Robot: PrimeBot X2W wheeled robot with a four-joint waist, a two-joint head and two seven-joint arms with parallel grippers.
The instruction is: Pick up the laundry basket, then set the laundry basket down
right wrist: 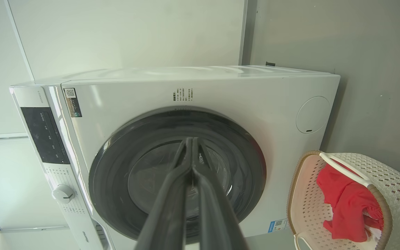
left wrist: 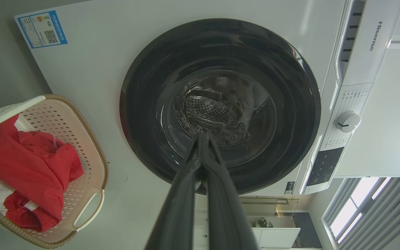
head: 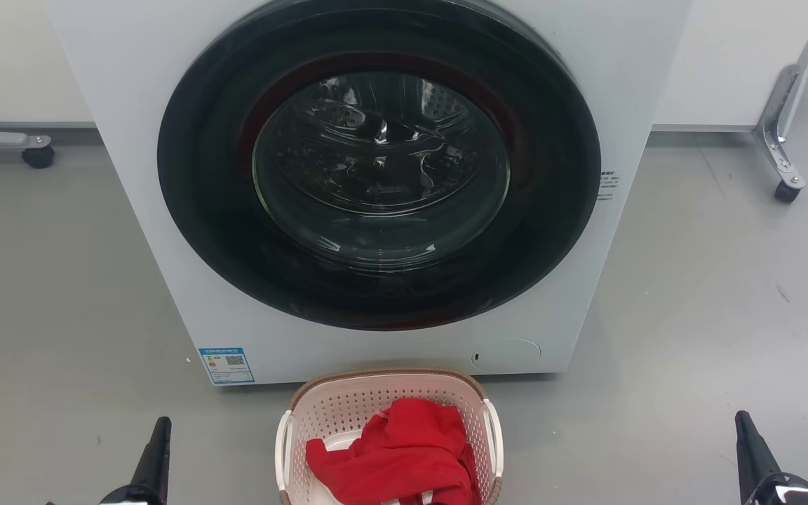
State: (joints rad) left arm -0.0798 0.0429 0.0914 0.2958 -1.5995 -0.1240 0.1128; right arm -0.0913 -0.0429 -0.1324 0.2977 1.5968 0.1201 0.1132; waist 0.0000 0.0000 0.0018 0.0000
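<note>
The laundry basket [head: 348, 410], with a red garment [head: 397, 449] inside, sits bottom centre of the head view against the washer [head: 628, 70], a handle on each side, likely one apiece for the left gripper [left wrist: 202, 139] and right gripper [right wrist: 190, 140], both pinched closed and empty.

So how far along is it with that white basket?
Nothing done yet: the cream perforated plastic laundry basket, holding a red garment, sits on the grey floor before the white front-loading washer. The left end effector and right end effector are shut, empty, apart from its handles. Gripping, lifting and setting down all remain.
</note>
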